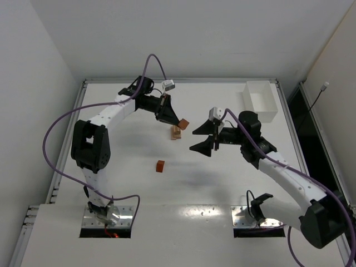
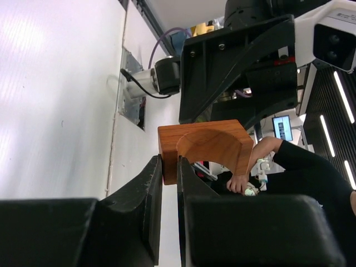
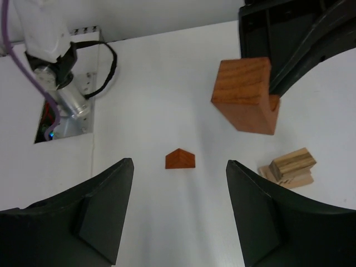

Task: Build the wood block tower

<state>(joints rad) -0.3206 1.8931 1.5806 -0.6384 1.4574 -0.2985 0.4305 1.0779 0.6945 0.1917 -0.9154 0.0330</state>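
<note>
My left gripper (image 1: 173, 119) is shut on one leg of a reddish-brown arch block (image 1: 183, 124), holding it in the air just above and right of a small stack of pale tan blocks (image 1: 176, 132). The arch block is in the middle of the left wrist view (image 2: 207, 146) and shows in the right wrist view (image 3: 245, 94), with the tan stack (image 3: 289, 167) below it. A small reddish-brown block (image 1: 160, 166) lies alone on the table, also in the right wrist view (image 3: 180, 159). My right gripper (image 1: 203, 139) is open and empty, right of the stack, pointing left.
A white rectangular tray (image 1: 260, 100) stands at the back right. The table's raised rim (image 1: 178, 81) runs along the back. The left arm's base plate (image 3: 67, 105) with cable shows in the right wrist view.
</note>
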